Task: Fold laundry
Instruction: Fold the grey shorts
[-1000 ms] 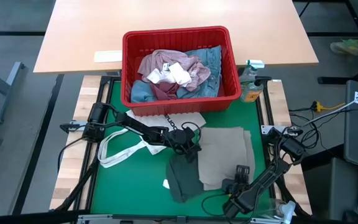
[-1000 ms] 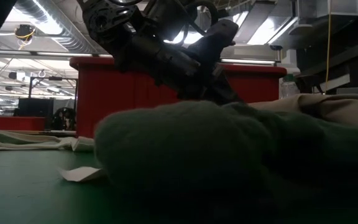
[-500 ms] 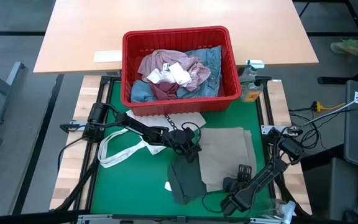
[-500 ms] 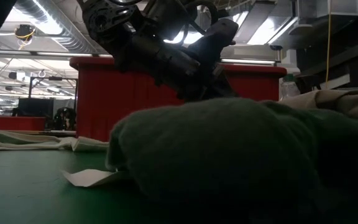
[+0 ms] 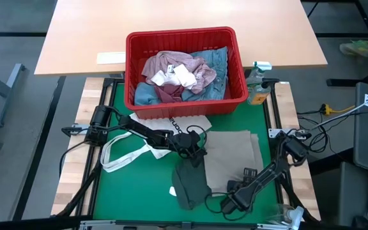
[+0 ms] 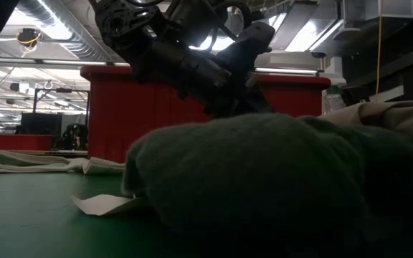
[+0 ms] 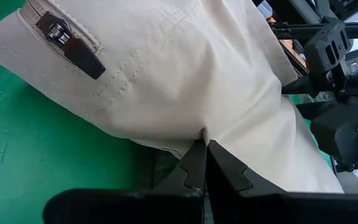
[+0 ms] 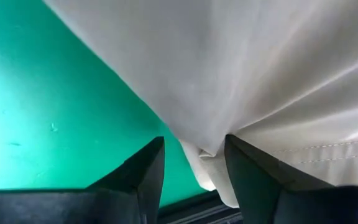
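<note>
Right gripper [image 5: 230, 203] at the surface's [image 5: 133, 185] near edge, fingers [image 8: 253, 177] spread around the beige trousers' [image 5: 235, 156] hem; it has slid left since a second ago. Left gripper [image 5: 195, 153] mid-surface, fingers [image 7: 194, 165] pressed together, pinching the trousers' edge above the dark green top [image 5: 190, 182], unchanged.

occluded: dark green top [image 6: 264, 179] hides table beyond | cropped: beige trousers [image 8: 241, 68]
</note>
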